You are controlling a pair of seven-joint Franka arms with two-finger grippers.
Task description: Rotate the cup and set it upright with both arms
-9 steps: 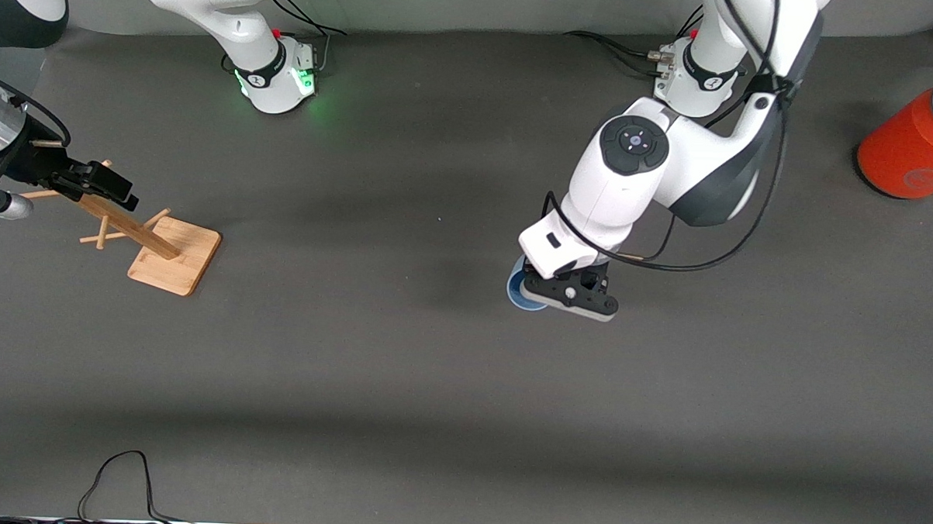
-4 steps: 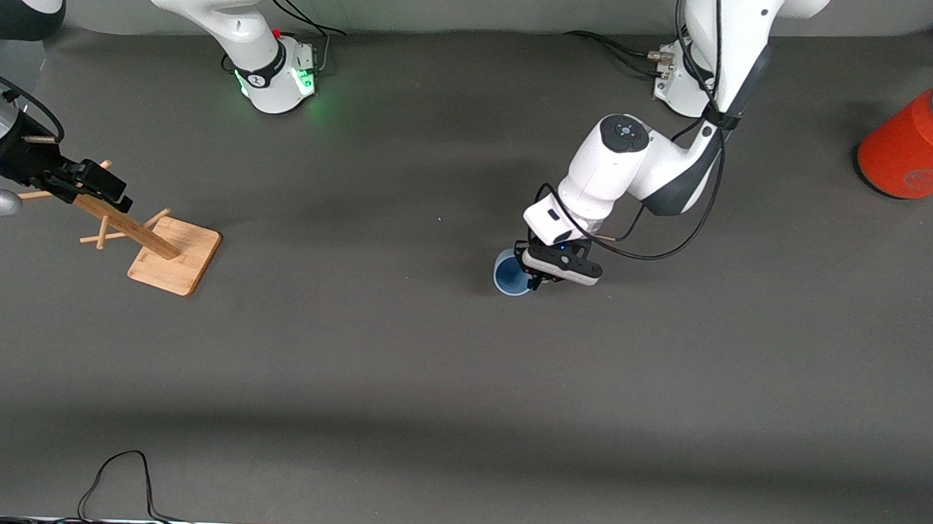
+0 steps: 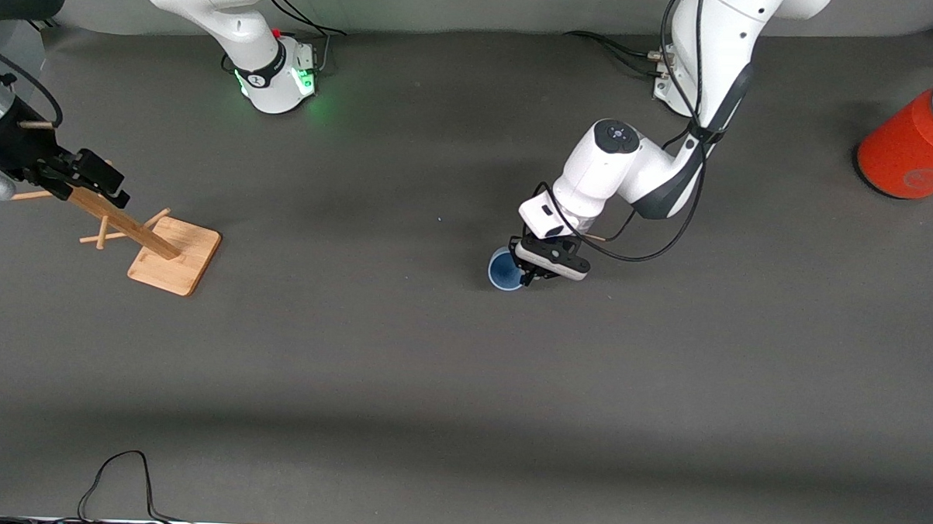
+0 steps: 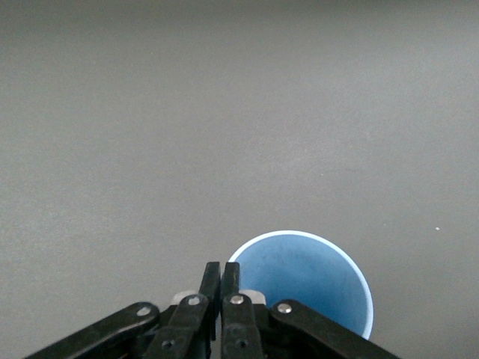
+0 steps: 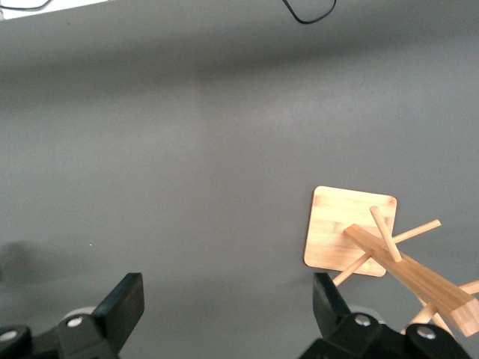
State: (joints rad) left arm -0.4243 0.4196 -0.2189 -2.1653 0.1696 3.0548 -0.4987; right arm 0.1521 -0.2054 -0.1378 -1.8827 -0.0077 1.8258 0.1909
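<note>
The pale-blue cup (image 3: pixel 505 269) has its mouth facing up at a tilt near the middle of the table; its darker blue inside shows in the left wrist view (image 4: pixel 307 278). I cannot tell whether its base touches the table. My left gripper (image 3: pixel 529 277) is shut on the cup's rim wall, one finger inside and one outside, as the left wrist view (image 4: pixel 220 275) shows. My right gripper (image 3: pixel 89 180) is open and empty, up over the wooden peg rack at the right arm's end of the table; its fingers stand wide apart in the right wrist view (image 5: pixel 228 303).
A wooden peg rack (image 3: pixel 173 255) with a square base stands at the right arm's end and also shows in the right wrist view (image 5: pixel 350 230). An orange-red can (image 3: pixel 914 146) with a grey top stands at the left arm's end. A black cable (image 3: pixel 121 483) lies by the nearest table edge.
My left gripper has come down with the cup and shifted a little toward the right arm's end; the cup's mouth still leans toward the near edge. My right gripper has drifted slightly.
</note>
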